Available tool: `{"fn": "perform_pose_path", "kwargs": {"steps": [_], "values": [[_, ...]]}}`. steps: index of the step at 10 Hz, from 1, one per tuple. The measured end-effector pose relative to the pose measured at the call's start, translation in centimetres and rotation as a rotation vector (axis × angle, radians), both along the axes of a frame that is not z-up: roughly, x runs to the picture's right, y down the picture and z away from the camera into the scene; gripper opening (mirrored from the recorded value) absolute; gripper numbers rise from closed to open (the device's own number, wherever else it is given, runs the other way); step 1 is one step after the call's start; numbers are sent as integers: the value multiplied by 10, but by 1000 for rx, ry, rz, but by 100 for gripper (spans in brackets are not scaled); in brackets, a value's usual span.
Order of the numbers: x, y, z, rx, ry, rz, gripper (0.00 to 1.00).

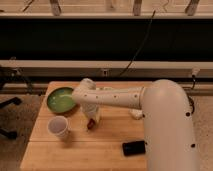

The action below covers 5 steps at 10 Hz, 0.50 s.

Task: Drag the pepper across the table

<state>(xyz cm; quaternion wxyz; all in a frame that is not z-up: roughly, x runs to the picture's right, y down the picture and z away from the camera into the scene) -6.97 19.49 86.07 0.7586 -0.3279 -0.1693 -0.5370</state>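
The pepper [90,125] is a small dark red thing lying on the light wooden table [75,155], just right of a white cup [58,127]. My gripper [92,120] hangs from the white arm [120,97] that reaches in from the right, and it comes down right over the pepper. The pepper shows only as a red patch at the gripper's lower tip, and the rest of it is hidden by the gripper.
A green bowl [61,99] sits at the table's back left. A black phone-like slab [134,148] lies at the front right. A small pale object [136,114] lies under the arm. A dark wall with a cable stands behind the table.
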Motion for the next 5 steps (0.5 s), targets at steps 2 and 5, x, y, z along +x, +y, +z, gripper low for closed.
{"fn": "perform_pose_path", "kwargs": {"steps": [2,5], "values": [[-7,11,-8,-15,-26,-11,0],[-9,22,-21,-22,-48,-14,0]]}}
